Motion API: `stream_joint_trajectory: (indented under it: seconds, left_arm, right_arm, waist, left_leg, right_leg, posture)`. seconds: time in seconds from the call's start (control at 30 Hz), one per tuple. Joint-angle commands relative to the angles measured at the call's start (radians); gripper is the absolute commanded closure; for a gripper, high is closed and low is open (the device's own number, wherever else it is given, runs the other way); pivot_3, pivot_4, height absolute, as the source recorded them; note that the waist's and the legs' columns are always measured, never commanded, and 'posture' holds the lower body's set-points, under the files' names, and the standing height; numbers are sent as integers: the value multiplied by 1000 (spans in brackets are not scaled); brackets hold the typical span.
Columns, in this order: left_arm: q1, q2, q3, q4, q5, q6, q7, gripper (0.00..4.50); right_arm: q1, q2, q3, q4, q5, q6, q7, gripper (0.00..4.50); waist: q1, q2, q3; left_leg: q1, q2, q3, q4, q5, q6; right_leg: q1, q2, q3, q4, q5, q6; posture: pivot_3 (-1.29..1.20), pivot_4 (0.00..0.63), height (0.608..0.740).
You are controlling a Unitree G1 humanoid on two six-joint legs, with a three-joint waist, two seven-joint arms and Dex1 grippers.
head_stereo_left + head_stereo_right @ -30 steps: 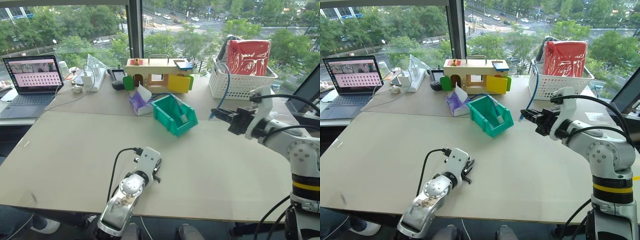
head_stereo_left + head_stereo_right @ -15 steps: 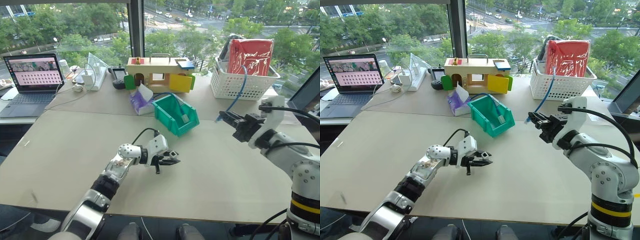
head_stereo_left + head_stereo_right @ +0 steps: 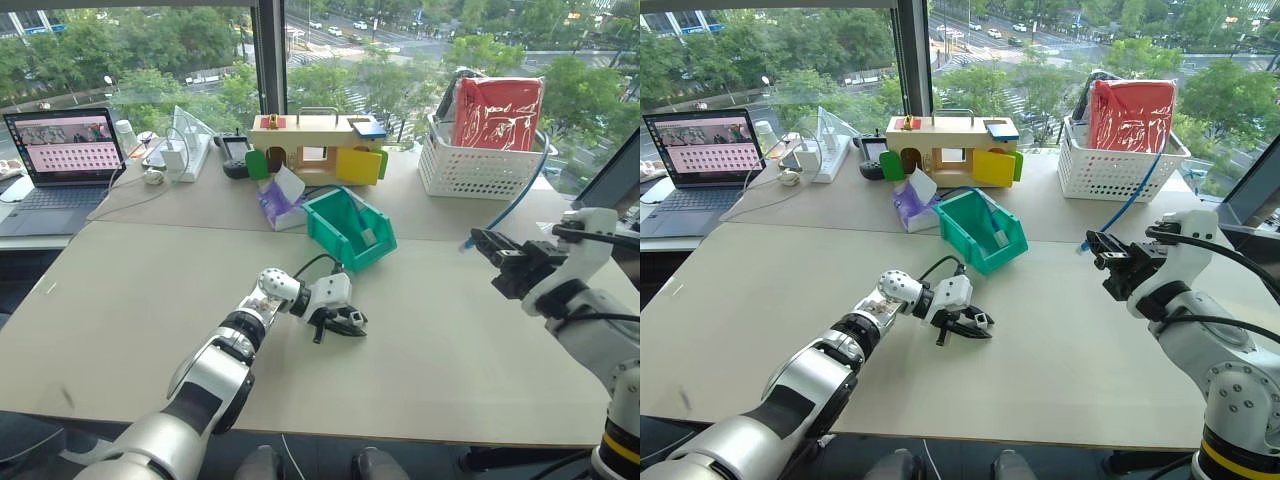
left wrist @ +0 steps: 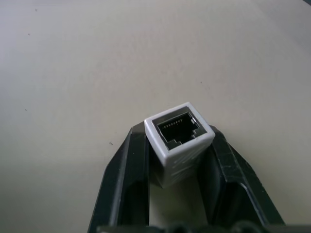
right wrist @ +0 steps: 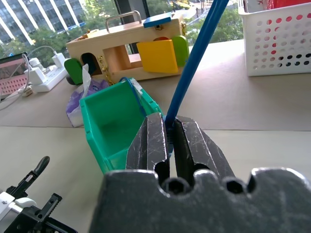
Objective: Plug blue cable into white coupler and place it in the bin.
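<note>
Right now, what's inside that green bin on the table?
The bin holds a small whitish object and a bit of blue cord at its back; its front wall hides the floor.

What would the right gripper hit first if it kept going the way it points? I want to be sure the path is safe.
Probably the bin: the right gripper, shut on the blue cable, points at it in the right wrist view, with bare table between. Depth is unclear, and it may pass above.
</note>
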Motion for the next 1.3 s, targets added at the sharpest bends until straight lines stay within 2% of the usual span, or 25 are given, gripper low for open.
stream_joint_trajectory:
  seconds: [0.03, 0.17, 0.4, 0.73, 0.87, 1.07, 1.3]
  left_arm:
    - [-14, -10, 15, 15, 31, -21, 17, 1590]
    - [-4, -4, 44, 8, 26, 23, 1, 155]
    - [73, 17, 93, -93, 6, 130, 21, 155]
    - [397, 46, 100, -768, -32, 644, 215, 155]
    - [486, 69, 80, -958, -41, 788, 264, 155]
    - [539, 77, 81, -1067, -50, 878, 350, 155]
    - [531, 68, 53, -1051, -68, 855, 377, 155]
  right_arm:
    - [-9, -39, -45, -36, 24, -27, -3, 4500]
    - [-25, -63, -44, -13, 24, -31, 6, 4500]
    - [-55, -60, -16, 7, 10, -36, 17, 4500]
    - [-107, -60, 23, 59, -30, -58, 59, 4500]
    - [-116, -52, 37, 68, -41, -65, 67, 4500]
    - [-127, -43, 54, 81, -54, -76, 79, 4500]
    - [-140, -35, 60, 90, -68, -78, 88, 4500]
  waist:
    - [0, 0, 0]
    - [0, 0, 0]
    - [-3, 0, 0]
    - [-7, 1, -1]
    - [-7, 1, -1]
    - [-5, 1, -1]
    - [-4, 2, -1]
  left_leg:
    - [0, 0, 0, 0, 0, 0]
    - [0, 0, 0, 0, 0, 0]
    - [0, 0, 0, 0, 0, 0]
    - [2, 1, -1, 0, 0, 0]
    - [3, 2, -1, 0, 0, 0]
    - [3, 1, 0, 0, 0, 0]
    - [3, 1, 0, 0, 0, 0]
  right_leg:
    - [0, 0, 0, 0, 0, 0]
    - [0, 0, 0, 0, 0, 0]
    - [0, 0, 0, 1, 0, 0]
    - [1, 1, 0, 2, 0, 0]
    - [1, 1, 0, 2, 0, 0]
    - [1, 1, 1, 2, 0, 0]
    - [2, 1, 1, 2, 0, 0]
  posture:
    - [0, 150, 732]
    - [0, 150, 732]
    - [0, 150, 732]
    - [0, 150, 732]
    - [0, 150, 732]
    - [0, 150, 732]
    - [0, 150, 732]
